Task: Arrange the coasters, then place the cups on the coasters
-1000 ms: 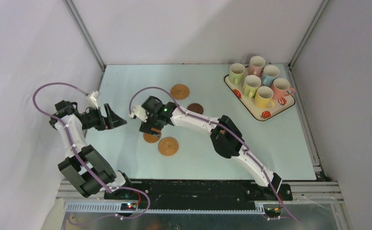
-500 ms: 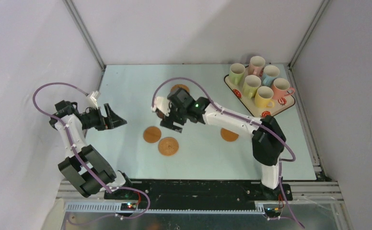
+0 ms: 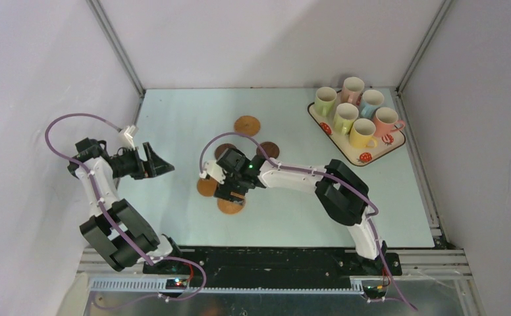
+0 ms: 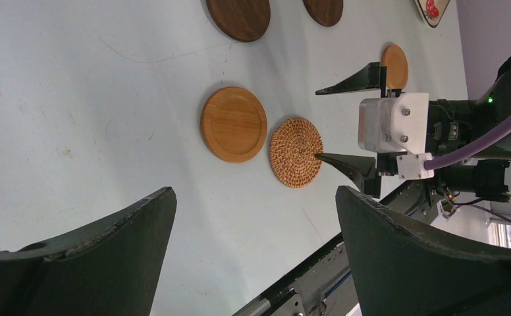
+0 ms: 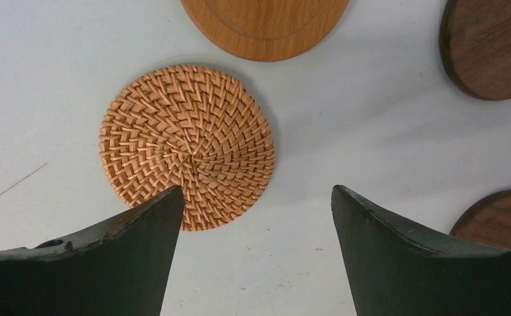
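Black right fingers (image 5: 95, 263) stand spread wide and hold nothing, hanging just above the woven rattan coaster (image 5: 187, 145), one tip over its near edge and the other over bare surface (image 5: 371, 118). To grip it well, we judge we should shift until the disc sits centred between the tips, then come down low enough to catch its thin rim. A smooth wooden coaster (image 5: 266, 23) lies just beside it and two dark brown coasters (image 5: 496, 46) near, so we keep clear of them. Our left fingers (image 4: 95, 257) are likewise spread and empty, off to the left. The cups (image 3: 346, 113) sit on the strawberry tray (image 3: 366, 158), far right.
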Motion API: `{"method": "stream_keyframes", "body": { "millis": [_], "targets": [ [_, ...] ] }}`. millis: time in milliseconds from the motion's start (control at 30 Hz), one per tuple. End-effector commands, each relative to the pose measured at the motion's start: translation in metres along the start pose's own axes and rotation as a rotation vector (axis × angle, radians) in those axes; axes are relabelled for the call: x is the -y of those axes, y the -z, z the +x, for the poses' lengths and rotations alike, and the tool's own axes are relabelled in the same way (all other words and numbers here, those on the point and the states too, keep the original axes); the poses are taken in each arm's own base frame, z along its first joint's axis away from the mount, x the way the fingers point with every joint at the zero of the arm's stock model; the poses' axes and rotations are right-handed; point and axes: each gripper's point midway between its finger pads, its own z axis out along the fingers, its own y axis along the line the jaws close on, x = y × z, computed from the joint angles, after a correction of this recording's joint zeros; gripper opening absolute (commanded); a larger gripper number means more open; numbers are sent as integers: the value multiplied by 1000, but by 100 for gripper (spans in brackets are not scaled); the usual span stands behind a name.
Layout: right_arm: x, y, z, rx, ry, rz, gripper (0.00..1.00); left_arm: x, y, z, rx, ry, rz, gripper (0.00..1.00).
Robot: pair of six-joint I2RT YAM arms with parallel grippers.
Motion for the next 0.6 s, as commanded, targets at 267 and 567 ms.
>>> {"method": "stream_keyframes", "body": {
  "millis": [267,567],
  "targets": [
    [-11,-19,-18,22,-32,43,86,6,7,-14,46,-55,6,98],
    [12,-26,20,-89,2,143,84,7,7,-14,45,-51,14,98]
  ]
}}
